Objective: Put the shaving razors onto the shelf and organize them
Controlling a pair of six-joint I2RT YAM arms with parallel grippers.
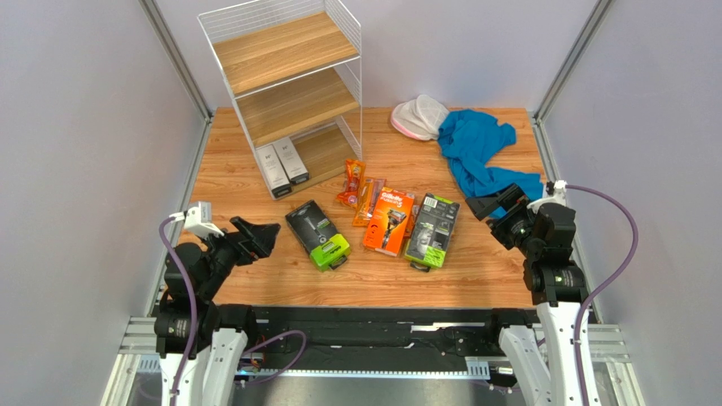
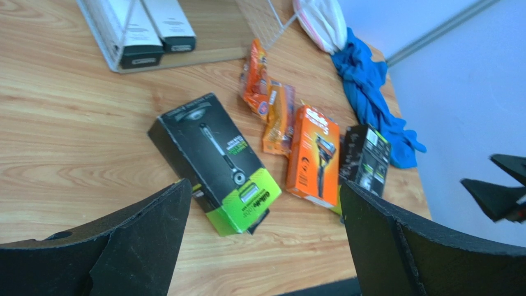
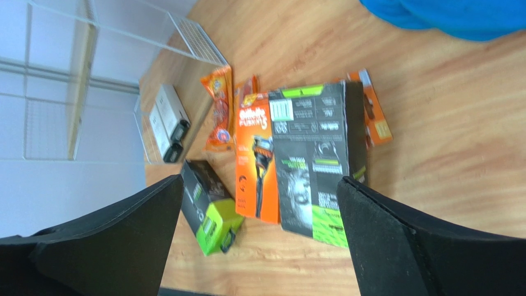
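Observation:
The shaving razors lie in a loose row on the wooden table in front of the shelf (image 1: 280, 76). From left to right they are a black pack with a lime-green end (image 1: 318, 235), two small orange blister packs (image 1: 351, 183), an orange Gillette box (image 1: 390, 222) and a second black-and-green pack (image 1: 433, 230). An orange pack (image 3: 373, 117) peeks out from under that last one. My left gripper (image 1: 258, 238) hovers open, left of the first black pack (image 2: 213, 161). Right of the row, my right gripper (image 1: 496, 207) is also open. Both hold nothing.
Two slim grey-white boxes (image 1: 282, 167) stand on the shelf's lowest tier; the upper two tiers hold nothing. A blue cloth (image 1: 479, 148) and a white-and-pink bag (image 1: 419, 117) lie at the back right. Grey walls close in both sides.

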